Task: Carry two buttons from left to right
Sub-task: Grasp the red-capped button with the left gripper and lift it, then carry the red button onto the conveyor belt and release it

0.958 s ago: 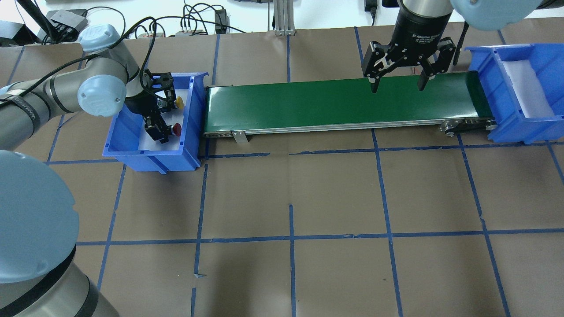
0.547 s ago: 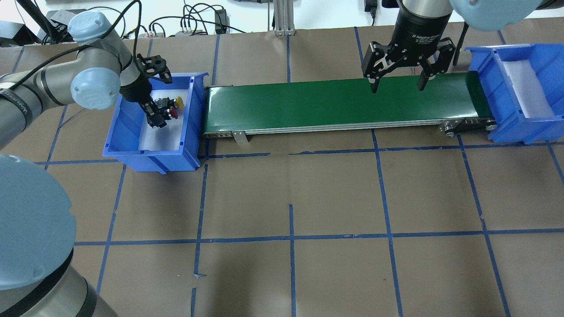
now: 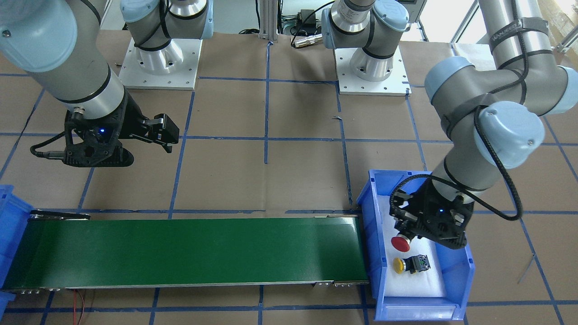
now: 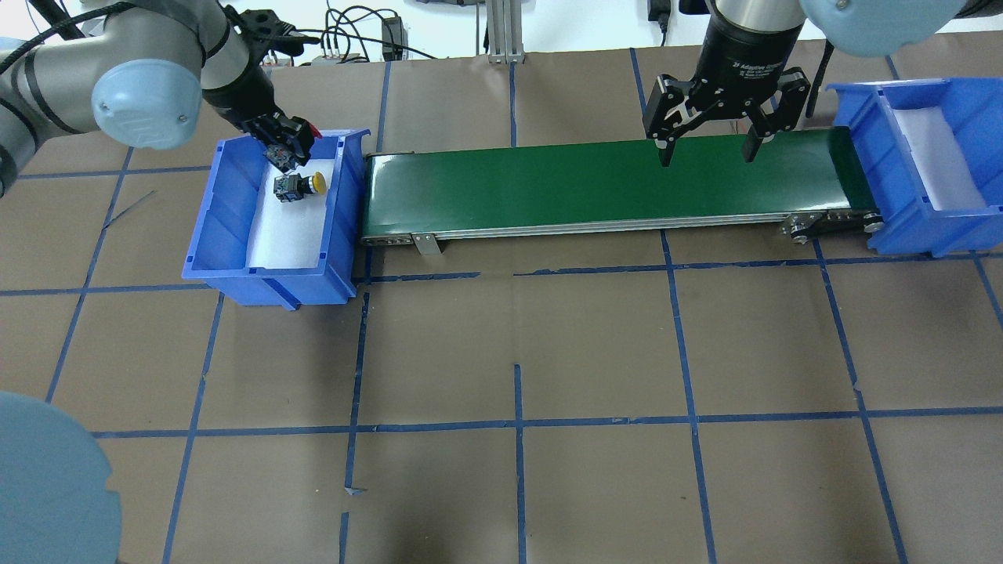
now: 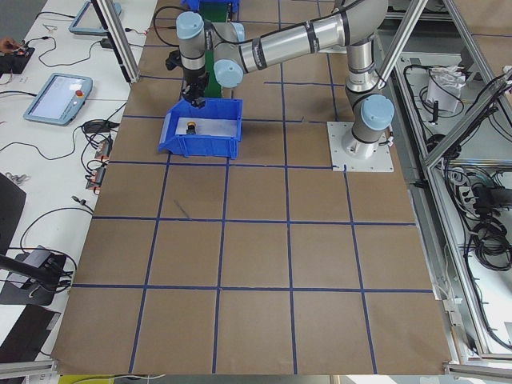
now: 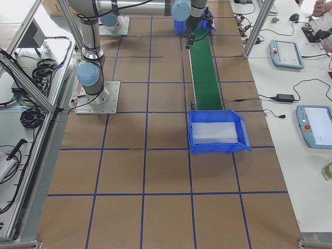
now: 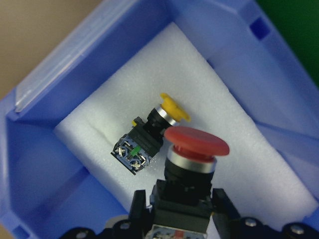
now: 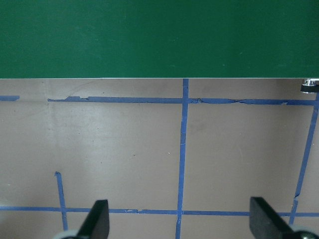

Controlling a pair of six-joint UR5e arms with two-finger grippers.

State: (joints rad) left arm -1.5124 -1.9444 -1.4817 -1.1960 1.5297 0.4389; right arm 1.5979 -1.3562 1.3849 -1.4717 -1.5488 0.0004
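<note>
The left gripper (image 7: 179,206), jaws pinching the red button (image 7: 197,142) by its black block, is holding it above the blue bin (image 4: 266,278) at the overhead view's upper left. The yellow button (image 7: 149,137) is lying inside. The likely next move is setting it on the green belt (image 4: 595,184), beside which the right gripper (image 4: 709,157) is hovering, jaws spread.

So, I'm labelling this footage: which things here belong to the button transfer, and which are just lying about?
Job:
- red button, in the left end effector
- yellow button
- left bin
- belt
- right bin
- right end effector, open beside the belt

Lying about:
- tablets on the side benches
- power brick
</note>
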